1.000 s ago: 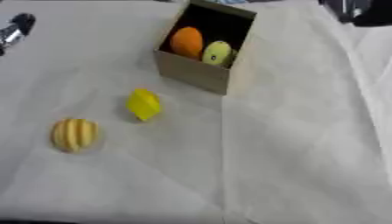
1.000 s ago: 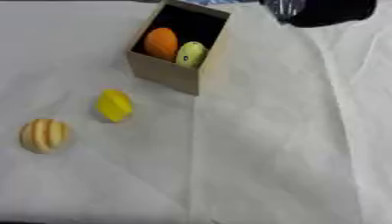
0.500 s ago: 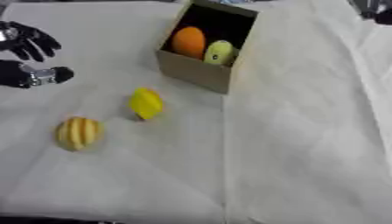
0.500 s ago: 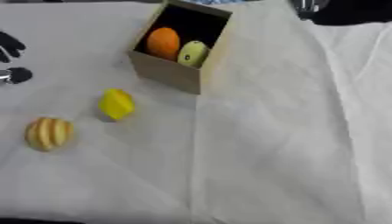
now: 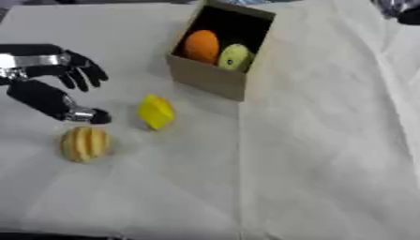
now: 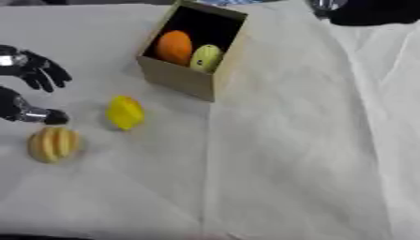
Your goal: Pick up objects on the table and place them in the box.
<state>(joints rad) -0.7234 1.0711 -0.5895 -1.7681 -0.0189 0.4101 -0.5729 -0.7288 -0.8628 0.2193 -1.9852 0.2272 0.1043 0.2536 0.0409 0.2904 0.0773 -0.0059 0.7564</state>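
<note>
A cardboard box stands at the back of the table, with an orange fruit and a yellow-green fruit inside. In front of it a small yellow object lies on the white cloth. Further left lies a ribbed yellow-orange fruit. My left hand hovers at the left, open, fingers spread and thumb pointing down toward the ribbed fruit, holding nothing. Only a dark part of my right hand shows at the top right corner.
A white cloth covers the table, with a crease running down from the box.
My left hand has come in from the left edge toward the yellow object and the ribbed fruit. The right hand has stayed at the top right corner.
</note>
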